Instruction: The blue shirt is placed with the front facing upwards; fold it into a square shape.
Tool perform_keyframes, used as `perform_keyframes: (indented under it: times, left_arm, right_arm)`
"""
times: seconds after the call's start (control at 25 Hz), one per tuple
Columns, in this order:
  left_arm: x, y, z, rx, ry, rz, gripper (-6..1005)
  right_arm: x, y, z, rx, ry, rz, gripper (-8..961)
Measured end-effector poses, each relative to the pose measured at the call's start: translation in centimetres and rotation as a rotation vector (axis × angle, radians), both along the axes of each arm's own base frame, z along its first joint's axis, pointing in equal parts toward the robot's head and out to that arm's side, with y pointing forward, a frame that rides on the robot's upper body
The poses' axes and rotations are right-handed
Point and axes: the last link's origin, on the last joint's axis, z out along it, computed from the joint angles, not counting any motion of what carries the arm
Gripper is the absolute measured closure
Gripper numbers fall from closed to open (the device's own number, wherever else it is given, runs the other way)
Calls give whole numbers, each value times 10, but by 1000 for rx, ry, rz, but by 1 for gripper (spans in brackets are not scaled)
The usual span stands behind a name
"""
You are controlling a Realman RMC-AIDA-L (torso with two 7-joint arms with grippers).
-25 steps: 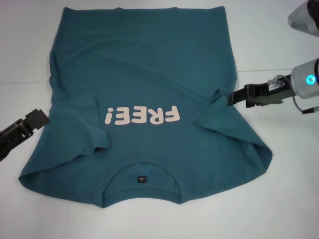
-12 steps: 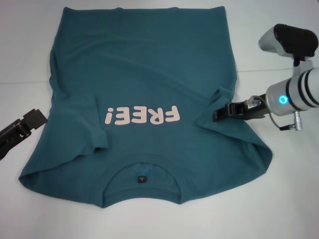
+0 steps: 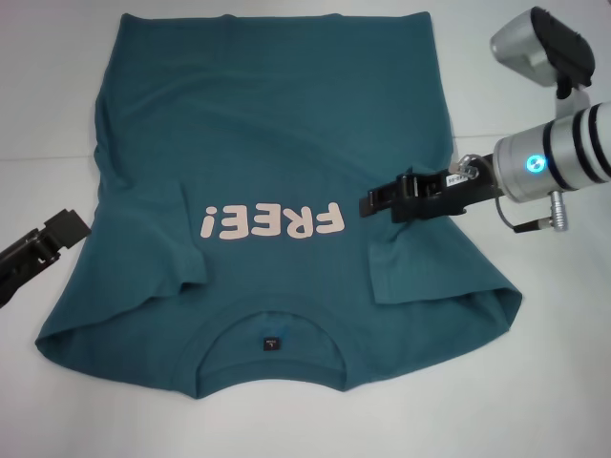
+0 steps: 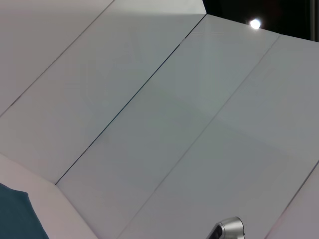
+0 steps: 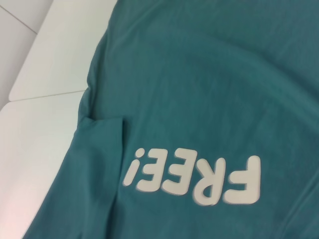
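The blue shirt (image 3: 277,124) lies flat on the white table, front up, with its collar (image 3: 270,336) nearest me and the pale "FREE!" lettering (image 3: 272,221) across its middle. The sleeve on my left (image 3: 181,253) is folded inward over the body. My right gripper (image 3: 370,202) hovers just right of the lettering, part open over the right sleeve (image 3: 420,262), which is drawn inward over the chest. The right wrist view shows the shirt (image 5: 209,84), its lettering (image 5: 194,180) and the folded left sleeve (image 5: 102,149). My left gripper (image 3: 69,229) rests off the shirt's left edge.
The white table (image 3: 554,382) extends around the shirt, with a seam line at the far side (image 3: 38,158). In the left wrist view pale wall panels (image 4: 164,114) and a corner of blue cloth (image 4: 12,216) appear.
My right gripper has travelled left from the shirt's right edge to beside the lettering, and the folded right sleeve has spread toward the collar. The left arm has not moved.
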Motion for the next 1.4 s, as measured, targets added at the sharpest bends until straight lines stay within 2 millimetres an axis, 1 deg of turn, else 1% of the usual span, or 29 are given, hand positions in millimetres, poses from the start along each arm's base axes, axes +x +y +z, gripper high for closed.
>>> perform_keyframes:
  times: [0.16, 0.28, 0.68, 0.84, 0.96, 1.12, 1.16, 1.4]
  left_arm:
    - [0, 0, 0, 1, -1, 0, 234]
    - [0, 0, 0, 3, -2, 0, 233]
    - [1, 1, 1, 7, -3, -3, 233]
    - [-1, 1, 3, 14, -5, 4, 234]
    - [-1, 1, 4, 20, -9, 4, 233]
    - [-1, 0, 4, 23, -10, 6, 234]
    - [-1, 0, 5, 23, -10, 6, 234]
    - [-4, -1, 7, 36, -12, 19, 233]
  right_arm:
    - [11, 7, 16, 59, -31, -16, 333]
    - [18, 11, 20, 102, -46, -30, 334]
    - [31, 20, 8, 173, -206, -46, 335]
    - [34, 24, 8, 218, -216, -54, 335]
    - [37, 26, 4, 252, -222, -65, 335]
    - [35, 33, -3, 346, -238, -56, 334]
    - [35, 33, -3, 346, -238, -56, 334]
    - [20, 47, -1, 458, -211, -42, 334]
